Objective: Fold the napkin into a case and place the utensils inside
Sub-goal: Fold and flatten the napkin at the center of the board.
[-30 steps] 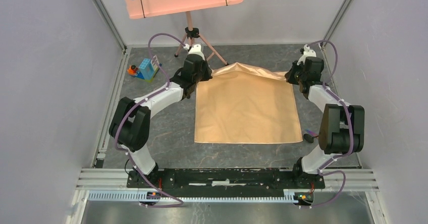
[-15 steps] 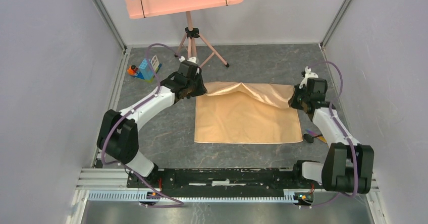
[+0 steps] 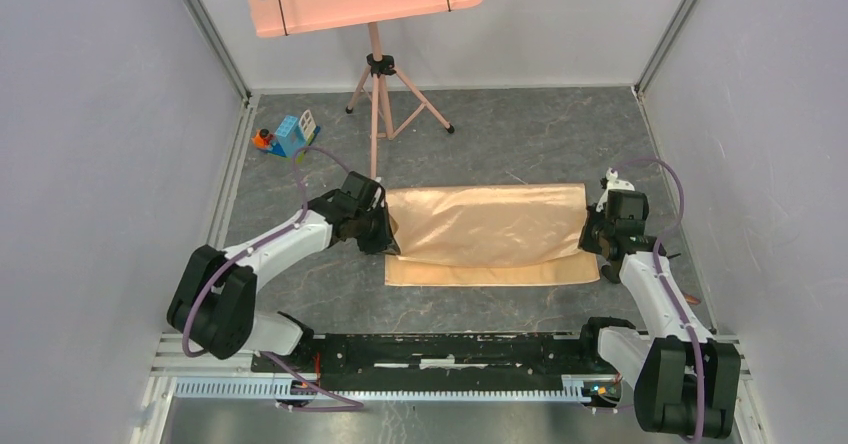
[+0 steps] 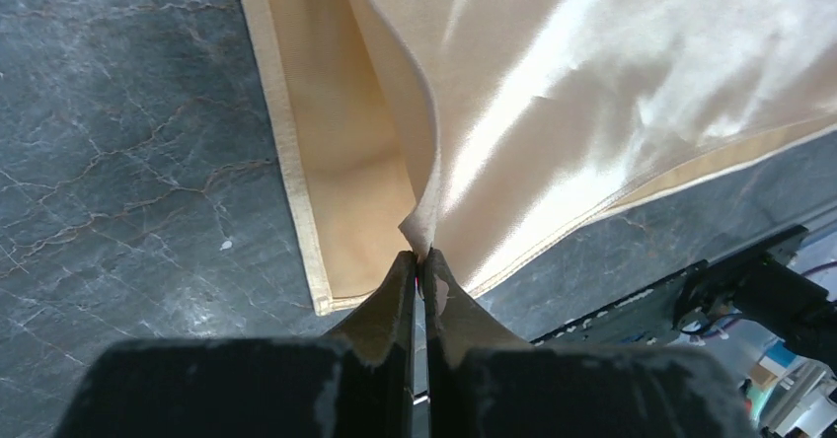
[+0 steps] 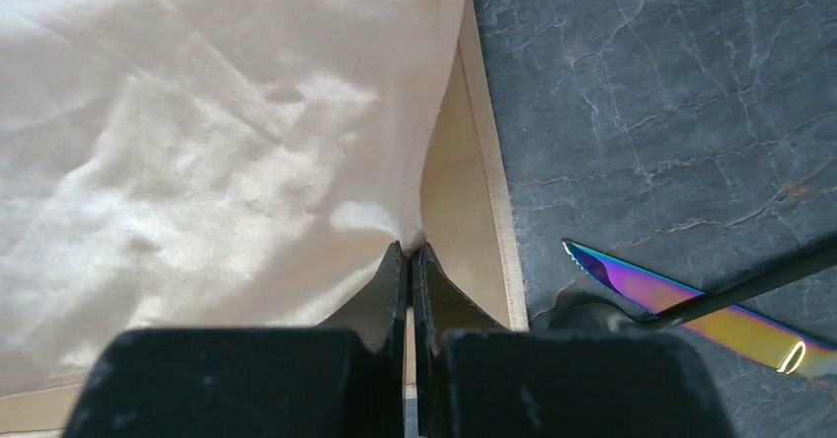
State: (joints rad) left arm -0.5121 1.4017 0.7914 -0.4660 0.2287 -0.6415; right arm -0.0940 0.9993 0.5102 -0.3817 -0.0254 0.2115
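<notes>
Left gripper (image 4: 417, 257) and right gripper (image 5: 409, 249), each pinching a far corner of the napkin (image 3: 485, 226), have drawn that edge back almost to the near hem, doubling the cloth mid-table, a first fold still under way; utensils (image 5: 632, 280) lie beside its right edge.

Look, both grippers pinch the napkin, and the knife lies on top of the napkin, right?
Not quite. The knife is not on the napkin. It lies on the table beside it, apart from the cloth's edge, as the right wrist view shows. The left gripper and right gripper do both pinch the napkin.
</notes>
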